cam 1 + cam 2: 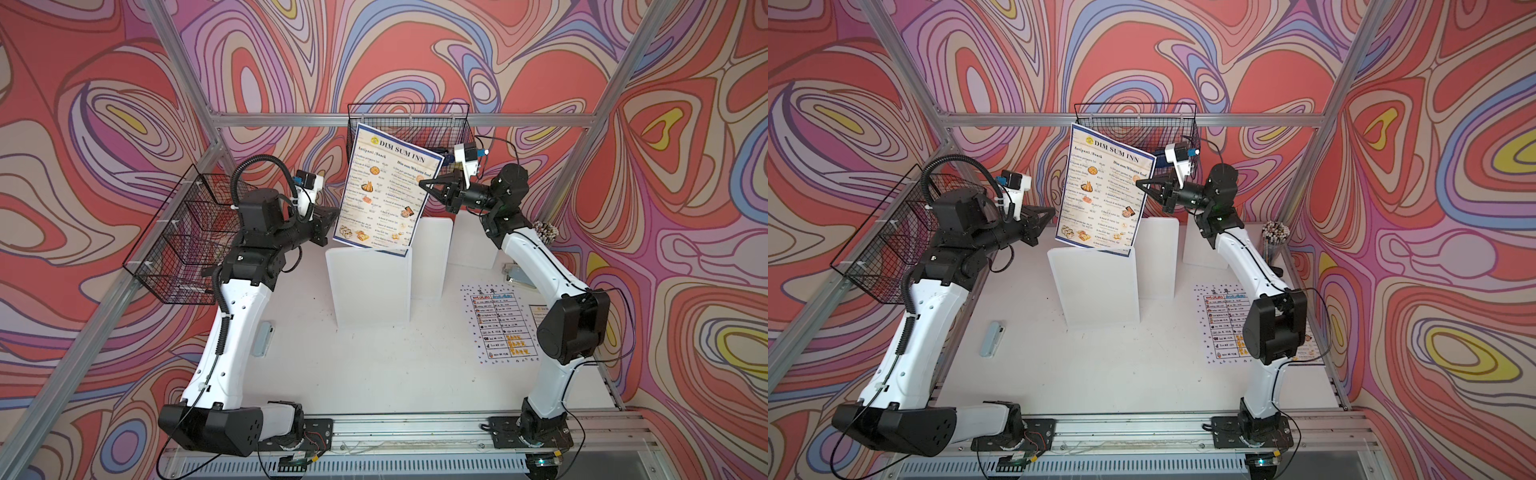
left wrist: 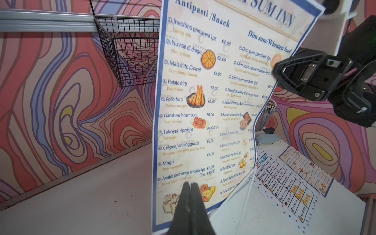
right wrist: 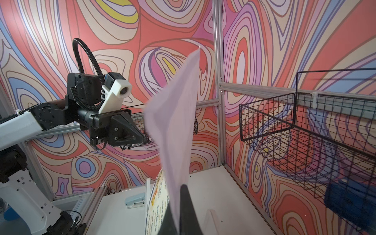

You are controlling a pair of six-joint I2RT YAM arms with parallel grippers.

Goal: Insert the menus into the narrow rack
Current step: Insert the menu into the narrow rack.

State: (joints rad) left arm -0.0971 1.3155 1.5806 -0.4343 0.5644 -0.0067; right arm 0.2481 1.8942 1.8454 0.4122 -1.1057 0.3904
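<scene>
A large blue-bordered "DIM SUM INN" menu (image 1: 386,187) (image 1: 1104,191) stands nearly upright, its lower edge at the top of the front white panel of the narrow rack (image 1: 370,291) (image 1: 1096,286). My right gripper (image 1: 420,183) (image 3: 181,189) is shut on the menu's right edge, and the sheet's blank back (image 3: 175,122) rises from between its fingers. My left gripper (image 1: 337,212) (image 2: 190,184) is shut at the menu's lower left part, with its tips in front of the printed face (image 2: 203,101) and nothing between them. A white table menu (image 1: 498,324) (image 2: 284,183) and a smaller blue-bordered menu (image 2: 305,168) lie flat at the right.
A wire basket (image 1: 409,124) hangs on the back rail with a blue object (image 3: 350,195) in it. Another wire basket (image 1: 178,237) hangs at the left. A cup of sticks (image 1: 544,230) stands at the back right. A pale blue stapler (image 1: 264,338) lies left of the rack.
</scene>
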